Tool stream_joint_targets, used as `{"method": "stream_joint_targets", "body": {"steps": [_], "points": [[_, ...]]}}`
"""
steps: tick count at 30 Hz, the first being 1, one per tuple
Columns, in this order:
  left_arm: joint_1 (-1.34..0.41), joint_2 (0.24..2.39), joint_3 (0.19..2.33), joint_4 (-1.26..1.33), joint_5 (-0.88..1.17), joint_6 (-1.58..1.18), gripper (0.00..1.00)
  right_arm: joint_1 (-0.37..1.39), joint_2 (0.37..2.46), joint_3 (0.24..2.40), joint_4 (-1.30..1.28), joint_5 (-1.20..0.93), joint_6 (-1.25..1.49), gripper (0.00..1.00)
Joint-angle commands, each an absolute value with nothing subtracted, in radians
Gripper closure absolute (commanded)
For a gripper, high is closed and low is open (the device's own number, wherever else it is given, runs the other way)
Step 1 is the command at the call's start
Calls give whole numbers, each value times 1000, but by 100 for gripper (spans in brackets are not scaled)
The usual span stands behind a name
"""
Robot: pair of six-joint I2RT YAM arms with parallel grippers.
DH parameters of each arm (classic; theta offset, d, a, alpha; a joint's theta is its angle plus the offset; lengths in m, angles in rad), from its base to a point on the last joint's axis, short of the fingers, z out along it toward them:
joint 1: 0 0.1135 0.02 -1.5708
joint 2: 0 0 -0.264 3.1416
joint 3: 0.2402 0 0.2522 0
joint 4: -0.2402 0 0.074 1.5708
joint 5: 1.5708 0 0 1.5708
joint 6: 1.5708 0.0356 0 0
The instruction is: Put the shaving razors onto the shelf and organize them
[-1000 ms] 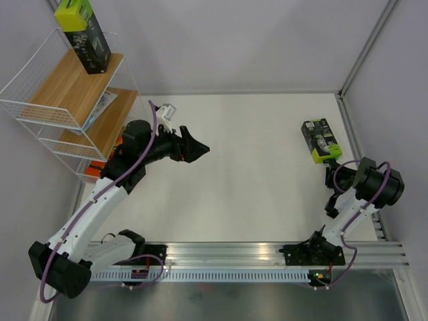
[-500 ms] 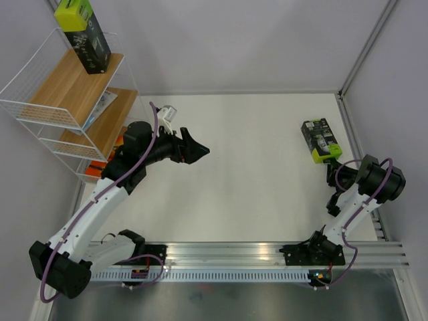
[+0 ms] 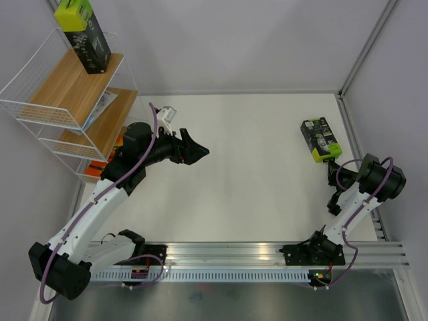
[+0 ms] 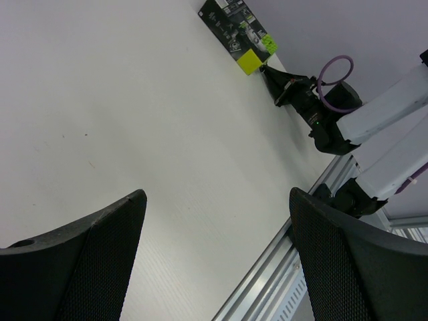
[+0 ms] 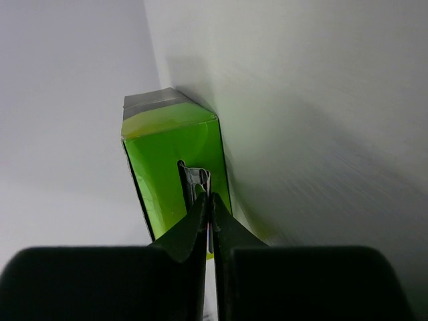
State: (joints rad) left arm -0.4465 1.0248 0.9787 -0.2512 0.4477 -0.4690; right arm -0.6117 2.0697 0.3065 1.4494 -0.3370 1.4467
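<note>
left gripper [image 4: 215,200]: fingers wide apart, bottom corners
black razor box [image 4: 235,28]: top centre, flat on white table [image 4: 120,100]
right gripper [image 4: 266,69]: tip at the box's lime-green end

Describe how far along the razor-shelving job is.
Done: a black-green box stands atop the shelf, a white-blue pack lies on its middle board, orange boxes show on the lowest. In hand: the right gripper pinches the tab of the last box on the table. Left: shelving it.

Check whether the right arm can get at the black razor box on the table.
Likely yes: the right claw meets the black, lime-green-topped razor box, apparently pinching its tab; nothing intervenes.
</note>
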Motion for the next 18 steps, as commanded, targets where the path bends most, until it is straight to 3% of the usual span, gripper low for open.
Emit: {"method": "stream_joint_targets", "body": {"steps": [1,8,12,18], "points": [[-451,1012,976,-218,456,-462,9,-615,2103,317,1747,-318,1396,93],[-453,1008,976,-219,454,-462,9,-615,2036,311,1732,-345,1396,99],[-451,1009,971,-224,451,-463,9,-615,1867,319,1515,-394,1324,99],[-451,1011,971,-248,434,-451,9,-615,1403,487,604,-347,929,99]]}}
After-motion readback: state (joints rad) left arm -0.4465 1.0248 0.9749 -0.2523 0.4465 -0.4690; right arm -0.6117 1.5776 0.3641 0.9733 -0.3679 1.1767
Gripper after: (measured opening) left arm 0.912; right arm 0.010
